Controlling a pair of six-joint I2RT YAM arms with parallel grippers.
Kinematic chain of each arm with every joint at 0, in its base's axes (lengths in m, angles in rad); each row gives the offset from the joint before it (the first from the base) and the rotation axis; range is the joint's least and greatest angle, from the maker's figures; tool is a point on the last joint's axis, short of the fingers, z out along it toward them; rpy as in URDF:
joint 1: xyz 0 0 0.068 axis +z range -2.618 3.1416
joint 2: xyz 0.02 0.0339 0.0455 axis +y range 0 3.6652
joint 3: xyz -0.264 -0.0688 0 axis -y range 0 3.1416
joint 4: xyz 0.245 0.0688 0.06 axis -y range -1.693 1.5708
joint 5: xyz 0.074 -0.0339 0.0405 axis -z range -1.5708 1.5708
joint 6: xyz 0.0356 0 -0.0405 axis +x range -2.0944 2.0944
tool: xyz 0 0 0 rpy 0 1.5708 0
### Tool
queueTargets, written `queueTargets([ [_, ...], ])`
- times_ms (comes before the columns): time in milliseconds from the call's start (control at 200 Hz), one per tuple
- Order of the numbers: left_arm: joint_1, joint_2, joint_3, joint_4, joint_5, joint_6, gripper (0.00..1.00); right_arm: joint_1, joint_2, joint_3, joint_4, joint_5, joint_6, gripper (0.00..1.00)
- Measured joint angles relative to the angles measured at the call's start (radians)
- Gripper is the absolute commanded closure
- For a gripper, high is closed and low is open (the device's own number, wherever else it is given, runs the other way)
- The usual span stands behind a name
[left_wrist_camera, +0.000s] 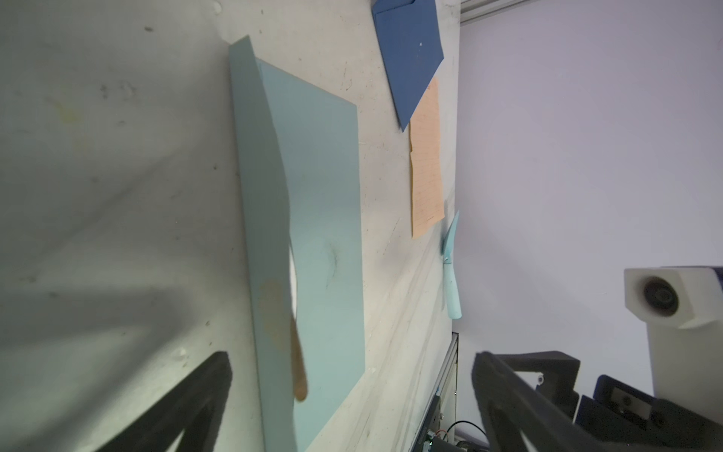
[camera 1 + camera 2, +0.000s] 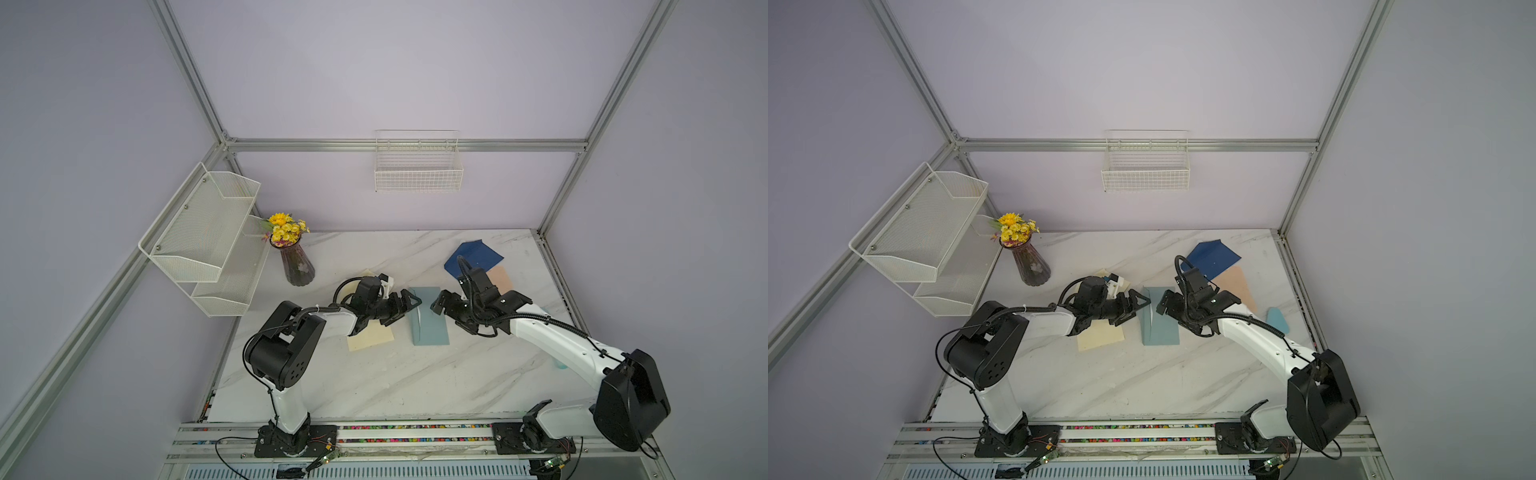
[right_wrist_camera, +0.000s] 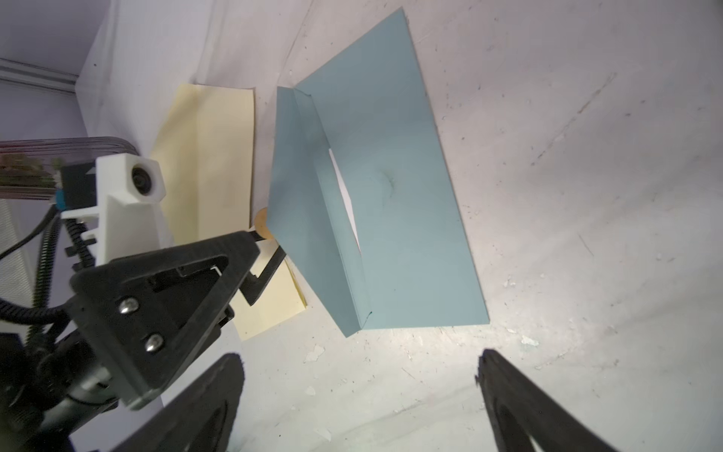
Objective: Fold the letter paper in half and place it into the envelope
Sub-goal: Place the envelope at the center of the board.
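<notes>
Lying near frame centre on the worktop (image 2: 374, 374), the envelope (image 2: 430, 328) is shown with flap raised and a white letter (image 3: 344, 191) inside; insertion is judged nearly complete. Both left fingers (image 1: 211, 379) and right fingers (image 3: 508, 391) are spread open, empty.

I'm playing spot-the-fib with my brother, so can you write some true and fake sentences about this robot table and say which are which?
1. The flap of the light blue envelope stands up. True.
2. The flowers are red. False: they are yellow.
3. The left gripper and the right gripper are both open and hold nothing. True.
4. The dark blue envelope lies right between the two grippers. False: it lies at the back of the table, by the peach paper.
</notes>
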Motion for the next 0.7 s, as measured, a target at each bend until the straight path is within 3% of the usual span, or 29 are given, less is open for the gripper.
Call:
queueTargets([
  [45, 0.001, -0.012, 0.019, -0.061, -0.008, 0.031, 0.00, -0.001, 0.035, 0.014, -0.002, 0.004, -0.012, 0.28],
  [185, 0.005, -0.057, 0.115, -0.239, -0.026, 0.135, 0.00, -0.004, 0.149, 0.077, -0.008, 0.013, -0.055, 0.87],
  [225, 0.006, -0.075, 0.139, -0.284, -0.031, 0.167, 0.00, -0.007, 0.178, 0.097, -0.010, 0.015, -0.064, 1.00],
  [470, 0.051, -0.138, 0.185, -0.474, -0.054, 0.314, 0.10, -0.045, 0.336, 0.213, -0.013, 0.012, -0.124, 1.00],
  [560, 0.072, -0.137, 0.185, -0.529, -0.059, 0.355, 0.22, -0.053, 0.388, 0.241, -0.012, 0.003, -0.142, 1.00],
  [700, 0.085, -0.132, 0.191, -0.576, -0.064, 0.404, 0.55, -0.058, 0.450, 0.251, -0.010, -0.003, -0.160, 1.00],
])
